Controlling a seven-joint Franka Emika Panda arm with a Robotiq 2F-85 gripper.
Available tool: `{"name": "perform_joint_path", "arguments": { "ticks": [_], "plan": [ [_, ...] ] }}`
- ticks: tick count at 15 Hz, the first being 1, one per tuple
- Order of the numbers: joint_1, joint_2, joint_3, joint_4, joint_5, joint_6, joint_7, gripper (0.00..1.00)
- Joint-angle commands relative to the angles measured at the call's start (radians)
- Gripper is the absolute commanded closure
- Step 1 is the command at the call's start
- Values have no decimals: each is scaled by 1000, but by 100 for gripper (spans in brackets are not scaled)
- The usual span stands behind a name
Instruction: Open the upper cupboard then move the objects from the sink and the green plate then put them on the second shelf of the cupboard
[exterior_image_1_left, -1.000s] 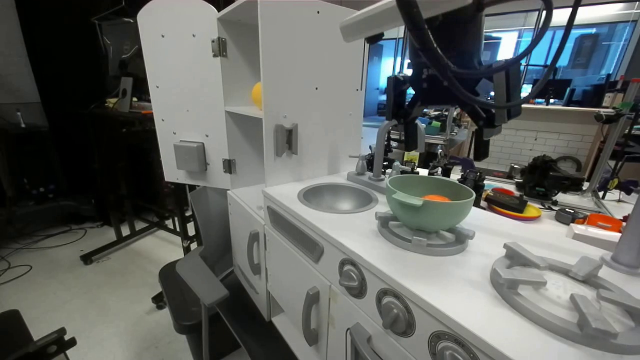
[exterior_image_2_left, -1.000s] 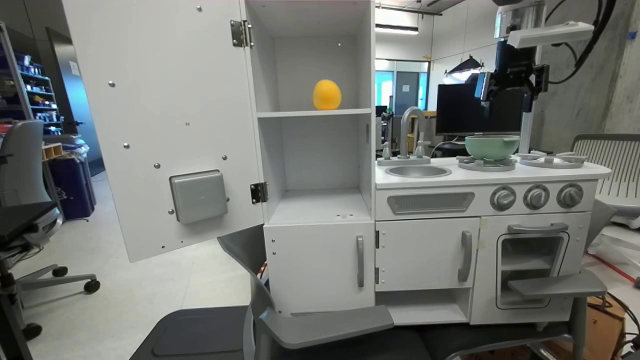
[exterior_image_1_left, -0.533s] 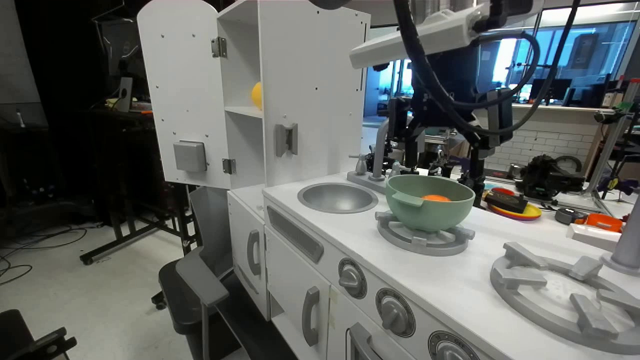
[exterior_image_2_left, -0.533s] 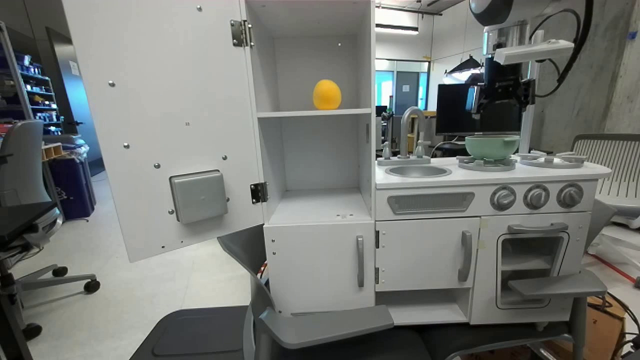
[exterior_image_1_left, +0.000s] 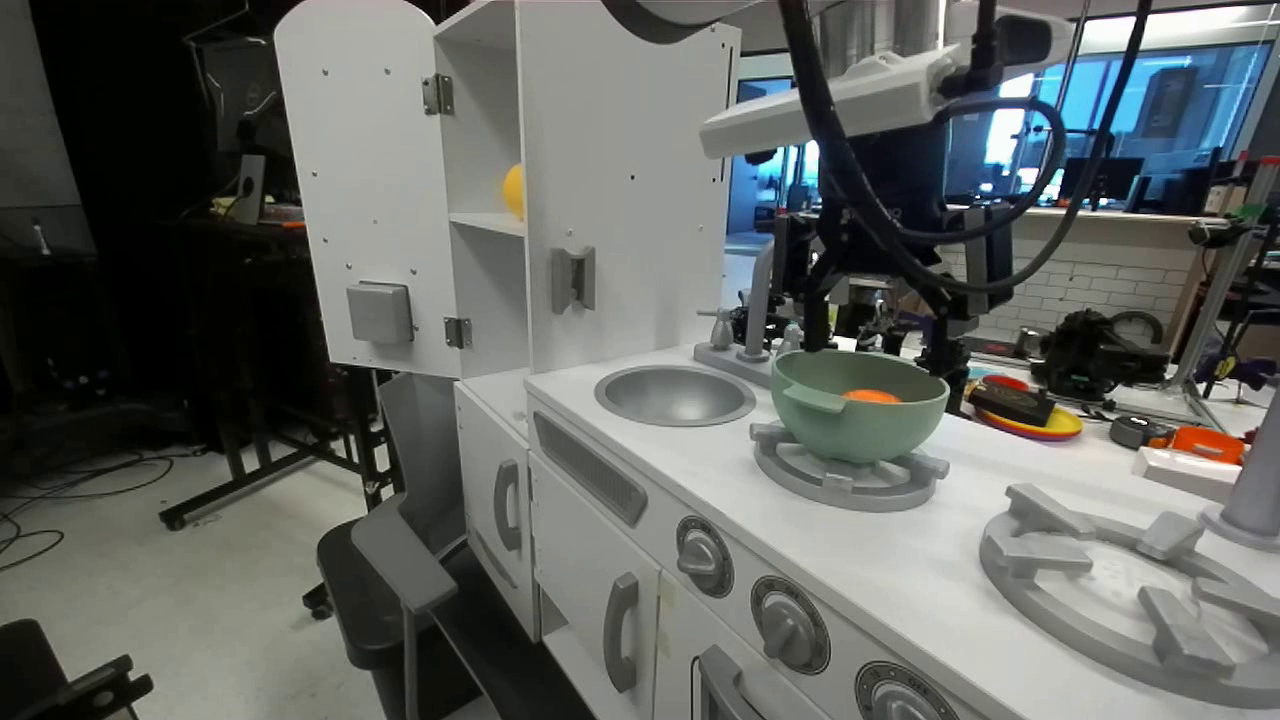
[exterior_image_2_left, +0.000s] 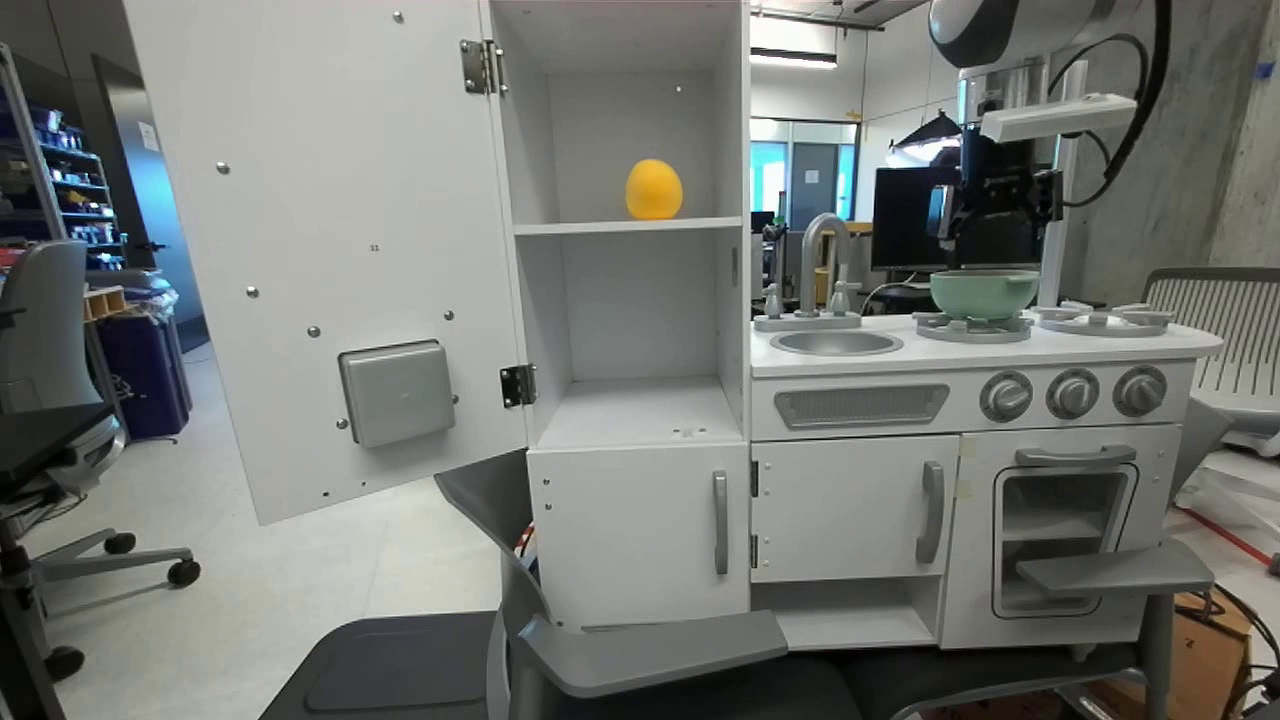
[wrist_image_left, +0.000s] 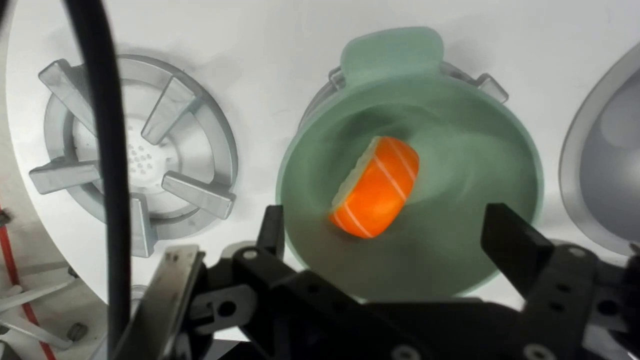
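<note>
The upper cupboard (exterior_image_2_left: 640, 300) stands with its white door (exterior_image_2_left: 320, 230) swung wide open. A yellow egg-like piece (exterior_image_2_left: 654, 190) sits on the cupboard's raised shelf (exterior_image_2_left: 625, 228). The green plate, a deep mint-green bowl, rests on a burner and shows in all views. An orange piece with white stripes (wrist_image_left: 380, 187) lies tilted inside it; an exterior view shows only its top (exterior_image_1_left: 872, 396). The sink (exterior_image_1_left: 675, 395) holds nothing. My gripper (wrist_image_left: 385, 215) is open and empty, pointing down just above the bowl, its fingers spread about the bowl's width.
The faucet (exterior_image_1_left: 762, 300) stands beside the sink, close to my gripper. A second burner (wrist_image_left: 145, 150) lies on the bowl's other side. The cupboard's side wall (exterior_image_1_left: 625, 180) rises past the sink. A grey chair (exterior_image_2_left: 650, 650) stands in front of the kitchen.
My open gripper has come down toward the green bowl and shifted slightly toward the cupboard. The bowl, both food pieces and the door have not moved.
</note>
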Motion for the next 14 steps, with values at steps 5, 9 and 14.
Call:
{"name": "perform_joint_path", "arguments": {
  "ticks": [5, 9, 14],
  "plan": [
    [-5, 45, 9, 58, 20, -48, -29, 0],
    [-6, 52, 12, 58, 22, -38, -36, 0],
    [5, 18, 18, 44, 18, -45, -40, 0]
  ]
}}
